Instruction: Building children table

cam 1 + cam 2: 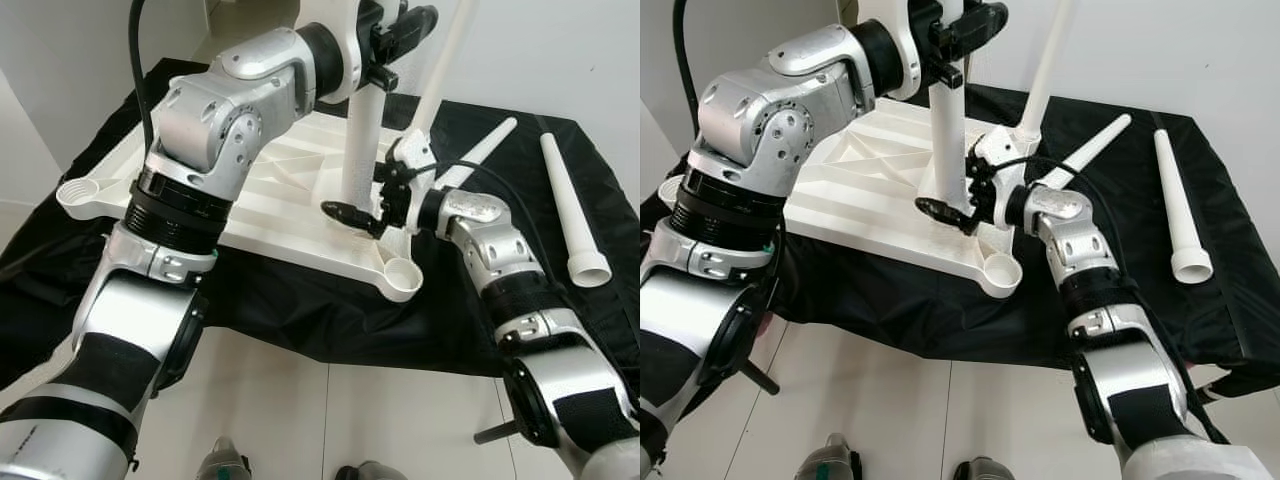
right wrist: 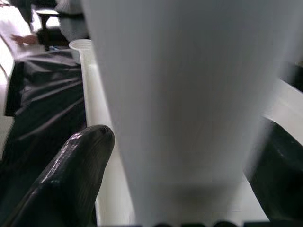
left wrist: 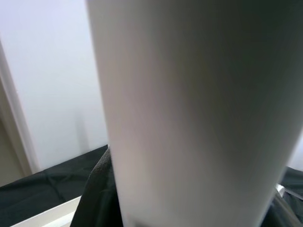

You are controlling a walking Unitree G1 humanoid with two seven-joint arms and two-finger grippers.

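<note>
A white table leg [image 1: 361, 140] is held upright over the upturned white tabletop [image 1: 250, 185] on a black cloth [image 1: 300, 300], clenched high by the left gripper [image 1: 385, 45] with the right gripper near its foot, fingers open on either side of it. Such a hold is judged to keep the leg plumb for seating. One leg [image 1: 440, 70] is already fitted at the far corner, while two spare legs [image 1: 572, 205] are left lying on the cloth nearby.

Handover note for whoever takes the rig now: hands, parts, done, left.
Left hand: shut on the upright leg, high up.
Right hand: fingers either side of that leg's base, open, not gripping it.
Tabletop: upside down on the black cloth, near-corner socket empty.
Done: a second leg stands at the far side.
Left: whether the held leg is seated is unclear. Two loose legs lie on the cloth: one beside the top, one further right.
</note>
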